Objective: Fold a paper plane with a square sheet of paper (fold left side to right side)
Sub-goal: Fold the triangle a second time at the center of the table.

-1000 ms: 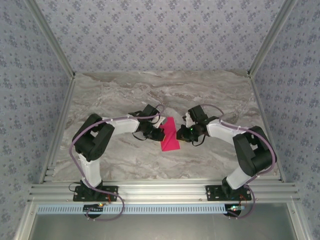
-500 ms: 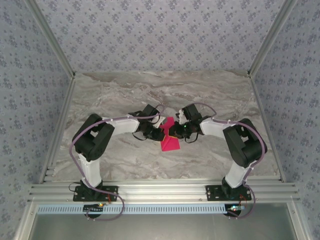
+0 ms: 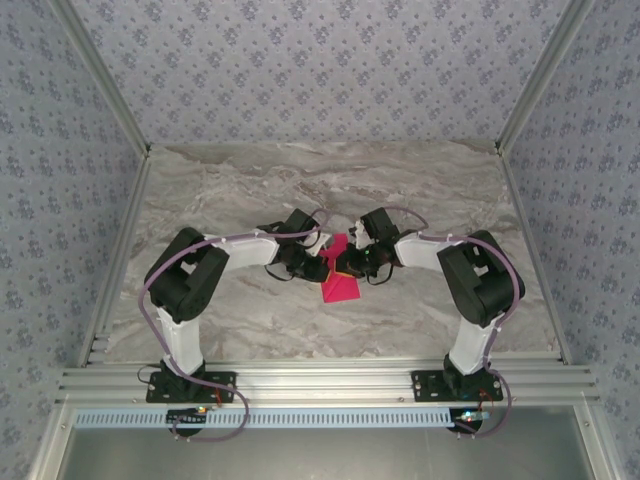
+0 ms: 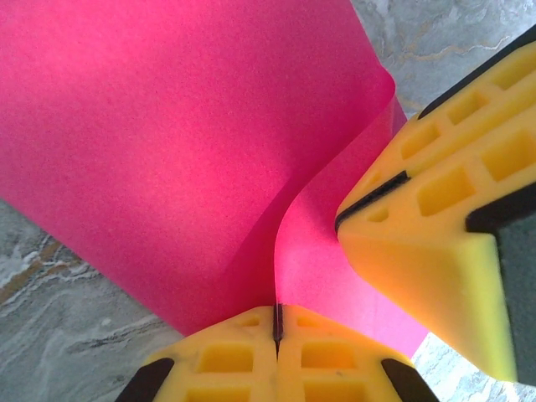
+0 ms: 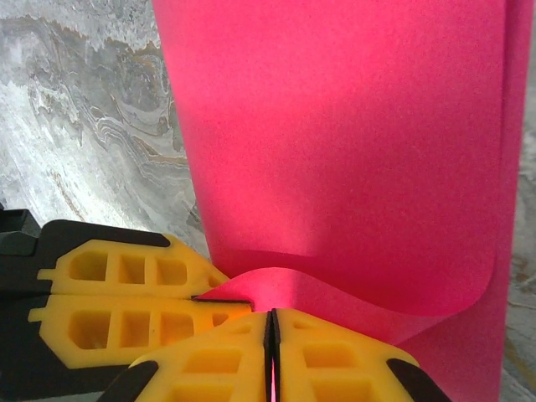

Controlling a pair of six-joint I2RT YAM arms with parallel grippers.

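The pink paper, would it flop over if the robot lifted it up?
Probably floppy: the paper bends in a soft curve where the left gripper pinches it. Likely light, since it looks thin. If the right gripper pinched too, a tug might tear it.

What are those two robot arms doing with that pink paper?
They are folding it. The left gripper, pinched shut on the pink paper, and the right gripper, slightly open, are close together, in the middle of the marble table. Part of the sheet is lifted and curls over the part lying flat; the bend looks soft, not yet pressed into a crease.
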